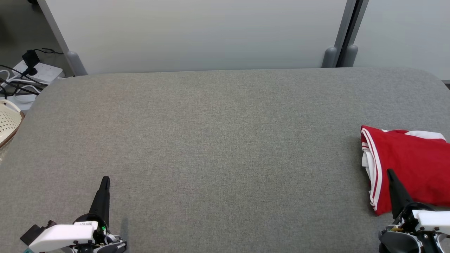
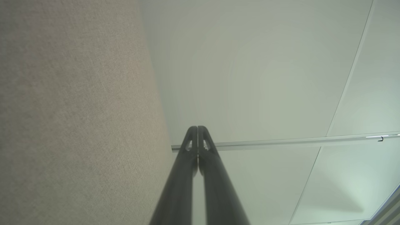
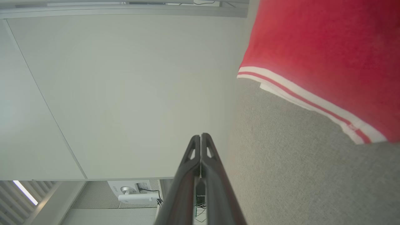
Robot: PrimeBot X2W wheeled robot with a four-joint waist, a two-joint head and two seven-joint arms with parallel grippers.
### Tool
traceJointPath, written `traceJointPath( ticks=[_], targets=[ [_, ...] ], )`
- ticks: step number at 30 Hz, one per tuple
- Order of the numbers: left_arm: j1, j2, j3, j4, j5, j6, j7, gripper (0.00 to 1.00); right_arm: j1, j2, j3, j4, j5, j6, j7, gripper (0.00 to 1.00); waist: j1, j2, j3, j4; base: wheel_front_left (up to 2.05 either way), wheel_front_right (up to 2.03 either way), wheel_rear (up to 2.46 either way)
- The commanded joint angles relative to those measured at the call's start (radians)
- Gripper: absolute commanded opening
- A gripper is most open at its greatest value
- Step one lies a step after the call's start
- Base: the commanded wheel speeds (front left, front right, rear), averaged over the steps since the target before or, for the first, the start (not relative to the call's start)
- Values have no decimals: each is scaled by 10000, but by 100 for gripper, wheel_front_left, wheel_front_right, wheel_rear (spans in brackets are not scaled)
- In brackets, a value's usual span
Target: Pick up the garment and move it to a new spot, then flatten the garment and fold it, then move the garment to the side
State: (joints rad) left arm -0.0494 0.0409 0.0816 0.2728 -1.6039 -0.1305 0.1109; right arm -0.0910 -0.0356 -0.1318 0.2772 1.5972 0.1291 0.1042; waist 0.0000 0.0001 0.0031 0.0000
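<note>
Left end effector (image 1: 105, 180) and right end effector (image 1: 389, 172) sit closed, empty; garment (image 1: 415, 165) cropped at frame edge.

We had our left gripper (image 1: 105, 180) parked at the near left, its two dark fingers pressed tight together, empty, pointing toward the far side. Our right gripper (image 1: 390, 173) sat at the near right, sealed tip to tip as well, leaning slightly left. The white left wrist (image 1: 63, 235) and right wrist (image 1: 433, 216) lay low at the near edge.
</note>
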Motion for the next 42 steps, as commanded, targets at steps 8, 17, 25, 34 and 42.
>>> traceJointPath(
  ticks=[8,17,25,34,42],
  targets=[
    [-585,93,323,-279,-46,-2,24,0,-169,-146,181,-324,115,16,89,0,0,-1,0,0,0,0,0],
    [-585,93,323,-279,-46,-2,24,0,-169,-146,182,-324,116,16,89,0,0,-1,0,0,0,0,0],
    [-585,93,323,-279,-47,-2,23,0,-169,-146,182,-324,116,16,89,0,0,-1,0,0,0,0,0],
    [-585,93,322,-279,-47,-2,23,0,-169,-146,182,-324,116,16,89,0,0,-1,0,0,0,0,0],
    [-585,93,322,-279,-47,-2,23,0,-169,-146,182,-324,116,16,89,0,0,-1,0,0,0,0,0]
  ],
)
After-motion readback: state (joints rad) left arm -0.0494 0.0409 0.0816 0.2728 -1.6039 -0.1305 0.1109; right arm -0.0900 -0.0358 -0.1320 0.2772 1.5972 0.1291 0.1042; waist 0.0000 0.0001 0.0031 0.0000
